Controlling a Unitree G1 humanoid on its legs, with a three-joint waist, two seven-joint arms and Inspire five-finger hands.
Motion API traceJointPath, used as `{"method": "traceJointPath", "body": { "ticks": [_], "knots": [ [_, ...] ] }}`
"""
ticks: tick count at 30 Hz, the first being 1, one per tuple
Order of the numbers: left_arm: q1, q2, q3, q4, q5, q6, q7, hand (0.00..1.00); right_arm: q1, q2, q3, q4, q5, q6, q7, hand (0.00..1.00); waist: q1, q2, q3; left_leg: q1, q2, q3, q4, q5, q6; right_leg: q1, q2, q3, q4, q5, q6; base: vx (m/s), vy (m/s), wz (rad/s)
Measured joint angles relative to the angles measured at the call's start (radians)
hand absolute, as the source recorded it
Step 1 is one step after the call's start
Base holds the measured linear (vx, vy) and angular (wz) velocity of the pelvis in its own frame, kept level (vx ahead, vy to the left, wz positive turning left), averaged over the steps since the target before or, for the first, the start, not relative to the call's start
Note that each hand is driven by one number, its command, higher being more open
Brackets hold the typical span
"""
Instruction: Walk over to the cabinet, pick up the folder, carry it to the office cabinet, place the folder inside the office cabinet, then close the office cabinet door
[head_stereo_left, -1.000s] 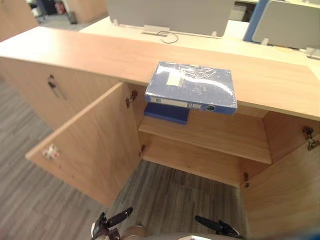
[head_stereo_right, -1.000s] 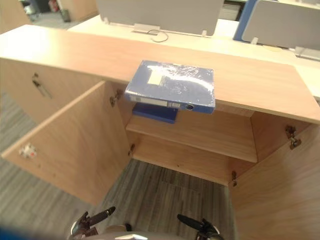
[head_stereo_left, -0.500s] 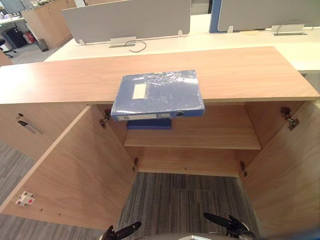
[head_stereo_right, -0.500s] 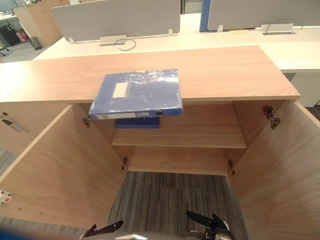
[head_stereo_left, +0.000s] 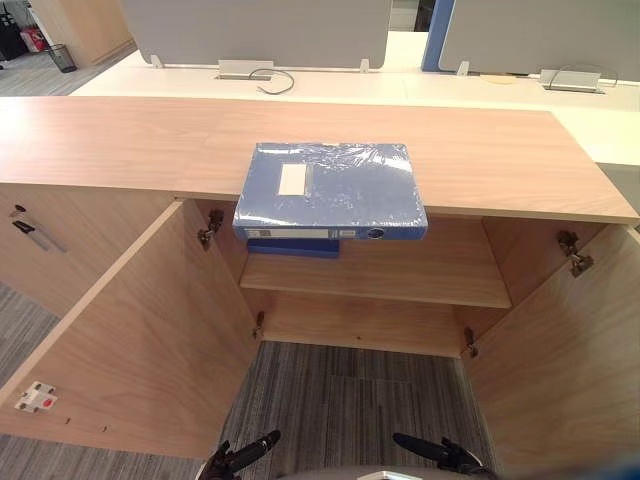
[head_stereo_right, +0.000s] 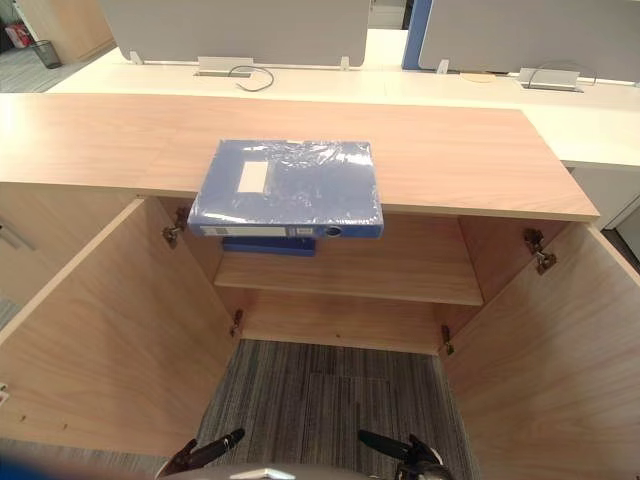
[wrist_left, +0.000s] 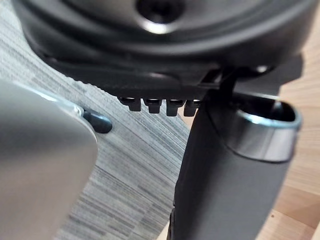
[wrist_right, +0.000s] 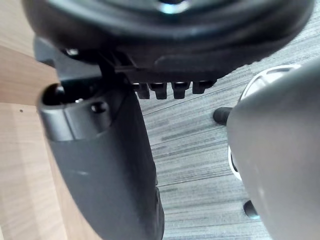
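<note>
Left hand (head_stereo_left: 240, 457) and right hand (head_stereo_left: 433, 453) hang low at the near edge, in front of the open cabinet (head_stereo_left: 120, 140). Both are loose, fingers stretched out, with nothing in them. From where I stand the blue folder (head_stereo_left: 331, 190) lies flat on the cabinet's top, wrapped in clear film with a white label on its cover. Its spine juts a little past the front lip, above the opening. A second folder (head_stereo_left: 295, 246), also blue, lies on the upper shelf (head_stereo_left: 410, 275) just beneath it, towards the left end. The left door (head_stereo_left: 130, 340) and the right door (head_stereo_left: 560, 360) are both swung wide, with grey carpet (head_stereo_left: 350, 395) between them. Beyond the cabinet runs a pale desk (head_stereo_left: 330, 87) with grey dividers (head_stereo_left: 250, 25) along its far side.
</note>
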Motion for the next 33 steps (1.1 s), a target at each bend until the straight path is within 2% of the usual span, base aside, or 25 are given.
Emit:
{"method": "traceJointPath", "body": {
  "ticks": [1, 3, 5, 7, 9, 10, 12, 15, 16, 17, 18, 21, 24, 28, 30, 33],
  "knots": [
    [0.014, -0.002, -0.018, -0.039, -0.032, 0.004, -0.001, 1.00, -0.001, 0.001, 0.004, -0.001, 0.000, 0.000, 0.002, 1.00, 0.000, 0.000, 0.000, -0.003, -0.001, -0.003, 0.000, 0.001, 0.001, -0.001, 0.000, -0.001, -0.002, 0.003, -0.001, -0.09, 0.065, 0.08],
    [0.100, -0.010, -0.084, -0.255, -0.134, 0.012, -0.020, 1.00, 0.001, 0.004, 0.006, -0.002, -0.001, -0.001, 0.002, 1.00, 0.002, -0.003, -0.002, -0.007, -0.003, -0.014, -0.008, 0.012, 0.004, -0.004, 0.000, -0.004, -0.005, 0.010, -0.003, -0.09, 0.035, 0.10],
    [0.161, -0.011, -0.104, -0.427, -0.200, 0.015, -0.025, 1.00, 0.000, 0.001, 0.035, -0.002, -0.002, -0.001, 0.002, 1.00, 0.003, -0.001, -0.003, -0.008, -0.002, -0.020, -0.031, 0.028, 0.003, -0.009, 0.001, -0.005, -0.005, 0.011, -0.004, -0.09, 0.012, 0.07],
    [0.210, -0.011, -0.100, -0.591, -0.244, 0.015, -0.022, 1.00, 0.001, -0.006, 0.047, -0.003, -0.004, 0.001, 0.002, 1.00, 0.005, 0.003, -0.010, -0.009, 0.002, -0.023, -0.058, 0.047, 0.002, -0.021, 0.006, -0.005, -0.003, 0.010, -0.005, -0.09, -0.003, 0.06],
    [0.256, -0.013, -0.077, -0.794, -0.236, 0.015, -0.017, 1.00, 0.002, -0.018, 0.049, -0.004, -0.006, 0.008, 0.002, 1.00, 0.014, 0.016, -0.015, -0.009, 0.005, -0.029, -0.078, 0.062, -0.002, -0.031, 0.010, -0.006, 0.001, 0.009, -0.006, -0.05, -0.012, 0.05],
    [0.263, -0.014, -0.068, -0.836, -0.217, 0.014, -0.014, 1.00, 0.003, -0.021, 0.049, -0.004, -0.006, 0.011, 0.002, 1.00, 0.019, 0.020, -0.018, -0.010, 0.006, -0.029, -0.080, 0.064, -0.002, -0.036, 0.010, -0.006, 0.003, 0.009, -0.006, 0.00, 0.000, 0.00],
    [0.265, -0.024, -0.021, -0.986, -0.119, 0.012, 0.008, 1.00, 0.005, -0.026, 0.049, -0.003, -0.009, 0.020, 0.001, 1.00, 0.029, 0.027, -0.020, -0.009, 0.007, -0.037, -0.080, 0.068, -0.003, -0.035, 0.010, -0.012, 0.010, 0.010, -0.009, 0.00, -0.009, 0.08],
    [0.256, -0.049, 0.015, -1.095, 0.045, 0.005, 0.053, 1.00, 0.006, -0.020, 0.049, -0.003, -0.014, 0.026, 0.000, 1.00, 0.041, 0.026, -0.023, -0.006, 0.006, -0.048, -0.080, 0.069, -0.004, -0.018, 0.009, -0.024, 0.010, 0.008, -0.012, 0.00, -0.011, 0.14],
    [0.248, -0.070, 0.020, -1.143, 0.184, 0.006, 0.098, 1.00, 0.010, -0.010, 0.054, -0.002, -0.016, 0.031, -0.005, 1.00, 0.052, 0.019, -0.031, -0.006, 0.006, -0.054, -0.080, 0.069, -0.004, -0.014, 0.008, -0.030, 0.010, 0.007, -0.012, 0.00, -0.001, 0.14],
    [0.247, -0.081, 0.024, -1.161, 0.229, 0.006, 0.115, 1.00, 0.011, -0.008, 0.058, -0.001, -0.020, 0.033, -0.006, 1.00, 0.053, 0.016, -0.034, -0.007, 0.006, -0.055, -0.080, 0.069, -0.004, -0.014, 0.008, -0.029, 0.011, 0.007, -0.012, -0.01, 0.008, 0.12],
    [0.247, -0.122, 0.031, -1.202, 0.348, 0.007, 0.167, 1.00, 0.012, 0.002, 0.071, -0.003, -0.023, 0.032, -0.014, 1.00, 0.059, 0.005, -0.040, -0.008, 0.006, -0.057, -0.080, 0.070, -0.004, -0.014, 0.008, -0.029, 0.012, 0.006, -0.012, 0.00, 0.010, 0.04],
    [0.248, -0.152, 0.026, -1.235, 0.521, 0.017, 0.270, 1.00, 0.030, 0.020, 0.072, -0.019, -0.023, 0.030, -0.039, 1.00, 0.074, -0.013, -0.052, -0.006, 0.007, -0.053, -0.080, 0.070, -0.004, -0.014, 0.007, -0.027, 0.019, 0.000, -0.014, 0.00, 0.000, 0.00],
    [0.247, -0.157, 0.016, -1.277, 0.620, 0.033, 0.363, 1.00, 0.045, 0.028, 0.075, -0.030, -0.021, 0.024, -0.059, 1.00, 0.080, -0.023, -0.059, -0.003, 0.011, -0.052, -0.080, 0.069, -0.005, -0.014, 0.007, -0.026, 0.030, -0.007, -0.015, 0.00, 0.000, 0.00],
    [0.216, -0.136, -0.052, -1.357, 0.746, 0.039, 0.464, 1.00, 0.053, 0.026, 0.106, -0.018, -0.023, 0.013, -0.075, 1.00, 0.095, -0.023, -0.068, 0.000, 0.014, -0.052, -0.080, 0.069, -0.006, -0.014, 0.007, -0.020, 0.040, -0.013, -0.014, 0.00, 0.000, 0.00],
    [0.171, -0.081, -0.141, -1.393, 0.863, 0.041, 0.510, 1.00, 0.047, 0.016, 0.124, 0.002, -0.043, 0.002, -0.084, 1.00, 0.097, -0.010, -0.078, -0.001, 0.016, -0.051, -0.082, 0.068, -0.007, -0.017, 0.010, -0.011, 0.040, -0.014, -0.014, 0.00, 0.000, 0.00],
    [0.107, -0.003, -0.216, -1.457, 1.012, 0.040, 0.511, 1.00, 0.037, -0.001, 0.147, 0.020, -0.063, -0.006, -0.092, 1.00, 0.084, 0.012, -0.092, -0.006, 0.020, -0.045, -0.084, 0.069, -0.011, -0.029, 0.016, 0.002, 0.041, -0.016, -0.015, -0.01, -0.009, -0.09]
  ]
}}
